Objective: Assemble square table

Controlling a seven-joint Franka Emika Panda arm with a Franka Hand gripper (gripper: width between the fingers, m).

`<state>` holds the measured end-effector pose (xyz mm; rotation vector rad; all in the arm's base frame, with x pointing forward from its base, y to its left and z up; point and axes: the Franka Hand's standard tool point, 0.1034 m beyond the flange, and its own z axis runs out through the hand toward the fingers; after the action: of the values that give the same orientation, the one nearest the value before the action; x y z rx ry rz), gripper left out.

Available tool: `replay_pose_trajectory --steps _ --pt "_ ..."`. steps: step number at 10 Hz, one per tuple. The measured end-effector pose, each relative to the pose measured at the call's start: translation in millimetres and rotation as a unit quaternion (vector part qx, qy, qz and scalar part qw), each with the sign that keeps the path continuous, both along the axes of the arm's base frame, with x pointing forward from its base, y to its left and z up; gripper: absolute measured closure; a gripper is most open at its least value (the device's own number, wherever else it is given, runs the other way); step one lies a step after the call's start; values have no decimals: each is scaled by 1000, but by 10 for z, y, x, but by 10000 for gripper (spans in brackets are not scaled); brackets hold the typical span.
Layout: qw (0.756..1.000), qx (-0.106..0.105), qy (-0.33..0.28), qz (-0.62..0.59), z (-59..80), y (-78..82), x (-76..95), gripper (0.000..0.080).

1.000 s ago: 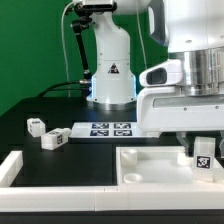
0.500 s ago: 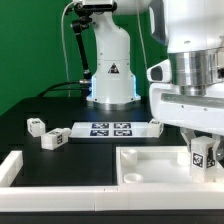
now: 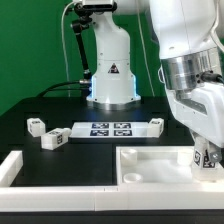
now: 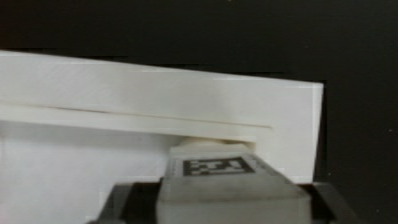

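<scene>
Leg at slab edge (tool astride)

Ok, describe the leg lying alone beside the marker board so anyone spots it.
Find the marker board at the exterior view's centre. The leg lies off its end on that view's right, alone; two other loose legs lie off the opposite end.

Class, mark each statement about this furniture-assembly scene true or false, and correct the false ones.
1. A tagged leg sits between the fingers of the tool. True.
2. The slab lies on a green surface. False: the work surface is black.
3. Two loose legs lie at the exterior view's left. True.
4. The marker board rests on the slab. False: it lies on the work surface, apart from the slab.
</scene>
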<state>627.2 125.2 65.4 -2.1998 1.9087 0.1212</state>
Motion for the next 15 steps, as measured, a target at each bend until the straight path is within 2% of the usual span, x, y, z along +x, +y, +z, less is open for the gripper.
replay_pose_trajectory --steps 1,2,3,4,6,7,8,9,11,13,14,15 --pt "993 -23 -22 114 7 33 0 464" --pt "977 -34 -38 205 -5 72 -14 283" --pt "975 -36 -40 215 -5 41 -7 180" --pt "968 -39 -46 242 -5 34 -6 180" --pt "940 -47 -65 332 -5 15 -2 156" --pt "896 -66 -81 431 8 -54 22 151" --pt "842 -85 -96 524 20 -83 50 150" --pt "784 -93 -102 606 -2 -38 33 150" --pt "763 -95 -108 630 -56 -49 20 150" --pt "764 -95 -108 629 -59 -46 18 159" --pt "771 -94 -106 621 -61 -44 17 330" --pt "795 -92 -101 591 -63 -41 15 330"
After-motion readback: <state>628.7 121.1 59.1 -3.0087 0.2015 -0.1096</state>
